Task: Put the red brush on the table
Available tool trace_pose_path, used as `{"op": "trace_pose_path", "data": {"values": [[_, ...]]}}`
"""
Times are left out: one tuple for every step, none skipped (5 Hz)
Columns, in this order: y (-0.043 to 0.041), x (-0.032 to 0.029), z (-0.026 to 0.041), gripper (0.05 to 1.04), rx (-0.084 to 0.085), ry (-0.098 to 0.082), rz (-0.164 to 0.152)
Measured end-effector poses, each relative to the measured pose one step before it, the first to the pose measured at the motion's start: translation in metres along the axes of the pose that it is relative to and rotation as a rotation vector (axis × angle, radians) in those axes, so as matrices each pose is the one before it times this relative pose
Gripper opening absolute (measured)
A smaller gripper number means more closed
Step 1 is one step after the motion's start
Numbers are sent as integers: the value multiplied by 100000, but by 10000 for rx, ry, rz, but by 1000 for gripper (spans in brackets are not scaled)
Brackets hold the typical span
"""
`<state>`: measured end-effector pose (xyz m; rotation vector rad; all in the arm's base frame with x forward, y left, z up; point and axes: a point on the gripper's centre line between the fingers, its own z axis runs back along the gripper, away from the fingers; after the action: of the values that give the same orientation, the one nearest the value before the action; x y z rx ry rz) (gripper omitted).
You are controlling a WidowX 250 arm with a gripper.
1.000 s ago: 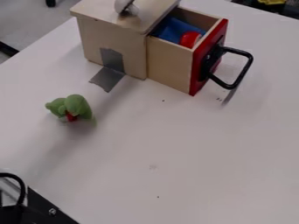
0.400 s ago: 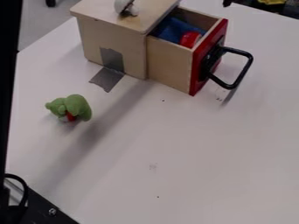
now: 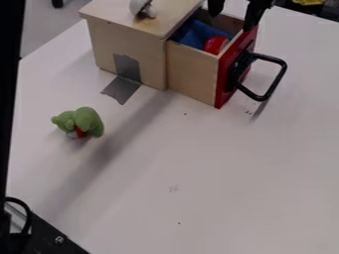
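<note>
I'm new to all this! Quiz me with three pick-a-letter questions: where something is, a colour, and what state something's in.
1. Where is the green toy?
A) on the floor
B) on the table
C) in a sink

2. What colour is the handle?
A) black
B) yellow
C) white

3. How is the drawer?
A) fully shut
B) upside down
C) pulled open

Answers:
1 B: it sits on the pale tabletop.
2 A: its bent bar is black against the red front.
3 C: it juts from the box, with a red object showing inside.
</note>
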<state>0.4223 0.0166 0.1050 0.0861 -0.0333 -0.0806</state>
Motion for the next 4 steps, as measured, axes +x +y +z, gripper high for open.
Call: {"op": "trace_pose_path", "data": {"values": [[753,-359,-362,1001,98,128,89],[374,-346,-521,987,33,134,17],[616,-511,487,935,41,-106,192],[229,-78,-106,854,-45,19,68]]}}
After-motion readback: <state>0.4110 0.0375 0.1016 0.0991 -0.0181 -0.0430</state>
